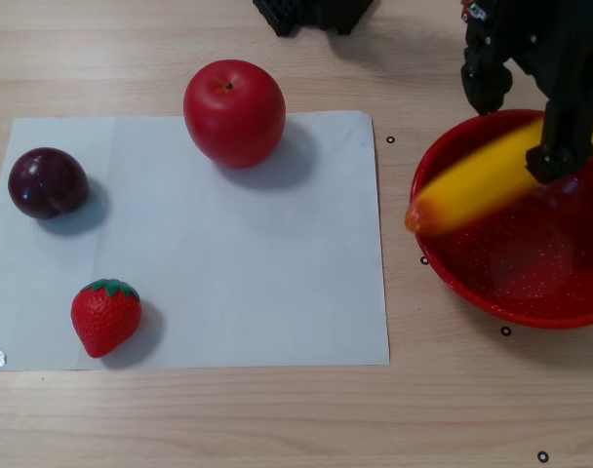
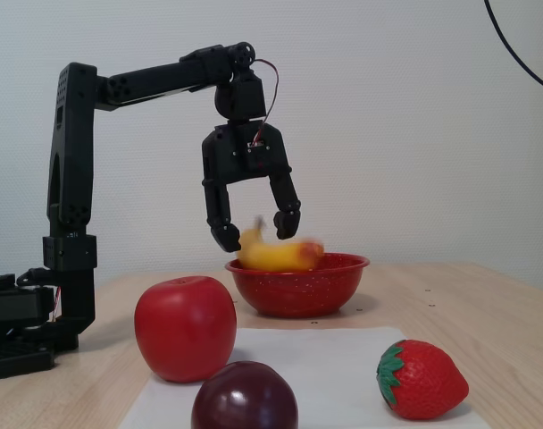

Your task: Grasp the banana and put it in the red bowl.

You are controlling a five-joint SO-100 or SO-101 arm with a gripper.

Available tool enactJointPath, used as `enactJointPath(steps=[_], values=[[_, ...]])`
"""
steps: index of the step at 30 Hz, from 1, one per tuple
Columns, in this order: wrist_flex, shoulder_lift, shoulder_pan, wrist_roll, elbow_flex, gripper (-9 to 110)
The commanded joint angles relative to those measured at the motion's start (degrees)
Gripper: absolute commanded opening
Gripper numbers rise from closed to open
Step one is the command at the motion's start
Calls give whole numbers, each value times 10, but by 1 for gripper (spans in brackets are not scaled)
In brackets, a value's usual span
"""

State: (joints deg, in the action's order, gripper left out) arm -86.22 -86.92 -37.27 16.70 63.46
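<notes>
The yellow banana (image 2: pixel 276 256) shows motion-blurred, just at the rim of the red bowl (image 2: pixel 298 290) and below the gripper's fingertips. My gripper (image 2: pixel 255 236) hangs open directly above the bowl, its two black fingers spread wider than the banana and not touching it. In the other view the banana (image 1: pixel 482 182) lies slantwise over the red bowl (image 1: pixel 531 304), its orange tip over the bowl's left rim, while the gripper (image 1: pixel 516 127) covers its upper right part.
A white paper sheet (image 1: pixel 228 273) carries a red apple (image 1: pixel 234 112), a dark plum (image 1: pixel 47 182) and a strawberry (image 1: pixel 105 317), left of the bowl. The arm's base (image 2: pixel 21 322) stands at the left in the fixed view.
</notes>
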Motion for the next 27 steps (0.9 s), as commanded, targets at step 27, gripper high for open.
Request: enactJointPath(steps=[27], values=[[-105,-171,62,-16,-109,0]])
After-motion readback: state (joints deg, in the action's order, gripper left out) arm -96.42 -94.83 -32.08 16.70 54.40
